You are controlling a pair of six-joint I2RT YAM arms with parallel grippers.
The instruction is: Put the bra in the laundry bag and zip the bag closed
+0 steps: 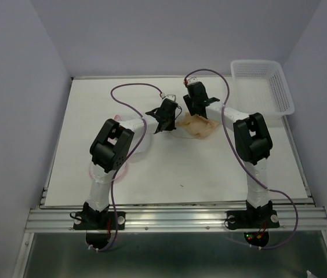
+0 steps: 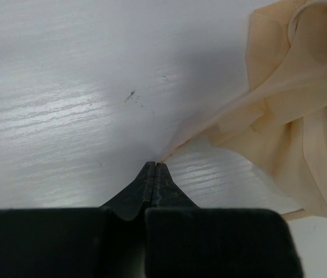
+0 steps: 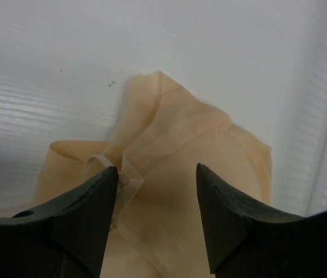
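1. While the tan, floppy fabric bra (image 1: 199, 127) lies crumpled on the flat white table (image 1: 181, 174), no part of it is inside the round white mesh laundry bag with pink zipper edging (image 1: 130, 163). Judged from this, neither of the 2 task steps, bagging and zipping, is done.
2. Laundry bag: a good part shows in the top view, on both sides of the left arm, well apart from the bra. Whether it lies open or zipped cannot be told.
3. Bra position: toward the far middle of the table, between the 2 grippers, near but not touching the rigid white slotted plastic basket (image 1: 285, 95) at the far right corner.
4. Left gripper (image 2: 156, 165): jaws clenched. A thin edge of the bra is drawn to a point that meets the fingertips, so it appears pinched there, with the fabric fanning out from that point.
5. Right gripper (image 3: 157, 171): jaws parted, straddling the bunched middle of the bra. A thin strap loop lies against 1 finger, but nothing is clamped.
6. Bra appearance: sheer, matte beige, folded over itself in several soft layers, with 1 rounded cup bulging upward. A printed size label shows on an inner fold in the left wrist view.
7. Remaining, as a judgement: carry the bra to the laundry bag, tuck it wholly inside, then run the zipper round.
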